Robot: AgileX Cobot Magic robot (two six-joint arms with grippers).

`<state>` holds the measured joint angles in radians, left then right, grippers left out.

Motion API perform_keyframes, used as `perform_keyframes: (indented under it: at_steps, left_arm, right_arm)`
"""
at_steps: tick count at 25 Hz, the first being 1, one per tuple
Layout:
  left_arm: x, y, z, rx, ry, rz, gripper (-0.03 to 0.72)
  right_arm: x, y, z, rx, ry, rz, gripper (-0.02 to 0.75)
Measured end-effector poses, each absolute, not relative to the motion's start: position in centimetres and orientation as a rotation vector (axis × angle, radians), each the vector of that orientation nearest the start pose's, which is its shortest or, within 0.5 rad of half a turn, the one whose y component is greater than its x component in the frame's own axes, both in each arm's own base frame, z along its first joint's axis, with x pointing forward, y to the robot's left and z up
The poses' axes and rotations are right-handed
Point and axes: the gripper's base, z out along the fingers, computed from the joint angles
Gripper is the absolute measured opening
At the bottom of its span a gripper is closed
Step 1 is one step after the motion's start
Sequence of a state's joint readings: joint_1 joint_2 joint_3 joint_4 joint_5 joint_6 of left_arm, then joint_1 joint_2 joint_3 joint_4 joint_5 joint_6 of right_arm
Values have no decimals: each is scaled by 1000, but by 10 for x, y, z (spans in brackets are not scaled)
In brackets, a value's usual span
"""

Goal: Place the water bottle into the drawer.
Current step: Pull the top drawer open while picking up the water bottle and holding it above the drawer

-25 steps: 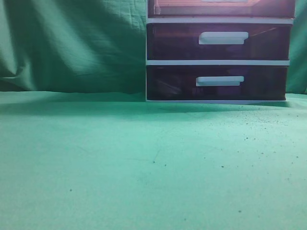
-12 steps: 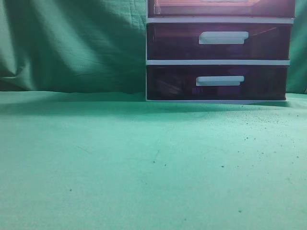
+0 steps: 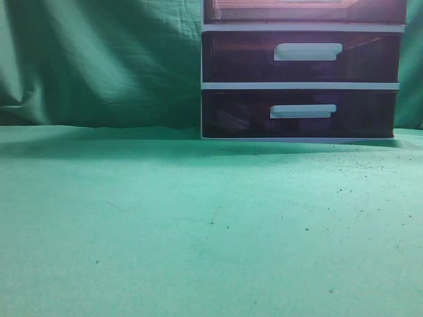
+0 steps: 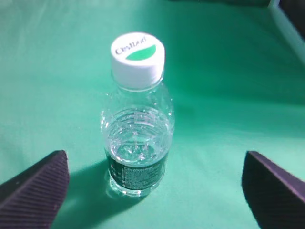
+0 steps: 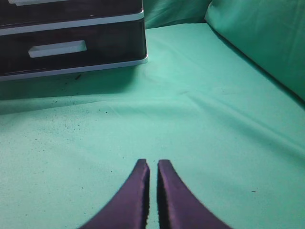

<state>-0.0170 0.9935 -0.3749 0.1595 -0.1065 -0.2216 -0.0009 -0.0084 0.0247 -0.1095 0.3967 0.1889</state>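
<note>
Left wrist view, left tool [image 4: 152,191]: spread wide, its two dark ribbed fingers [image 4: 35,191] at the bottom corners, holding nothing.
Water bottle [image 4: 137,119]: upright on the green bench [image 4: 57,86], just ahead of the left tool and between its fingers, nearer the left one, touching neither; white cap [image 4: 138,53] with a green leaf mark, clear body, dark label band low down.
Beyond the bottle: a white edge of the drawer unit [image 4: 288,28] off to the tool's far right.
Right wrist view, right tool [image 5: 152,200]: fingers pressed nearly together with only a thin slit between them, nothing gripped, low over the bench.
Ahead of the right tool: bare green cloth, then the unit well apart to its front left, showing dark purple drawers [image 5: 71,47] with white handles.
Exterior view, drawer [image 3: 304,10]: reddish-brown front at the top of the unit, cut off by the frame's upper edge; it sits flush with the frame as far as shows.
Backdrop [image 3: 99,59]: green cloth hanging behind.
</note>
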Motion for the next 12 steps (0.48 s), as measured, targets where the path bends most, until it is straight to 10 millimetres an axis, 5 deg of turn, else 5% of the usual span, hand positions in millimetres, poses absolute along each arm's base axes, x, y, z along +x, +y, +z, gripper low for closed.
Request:
perform_keyframes:
  at_steps: [12]
  left_arm:
    - [252, 4, 210, -169, 2025, -105, 643]
  right_arm:
    - [52, -4, 170, 113, 1891, 19, 47]
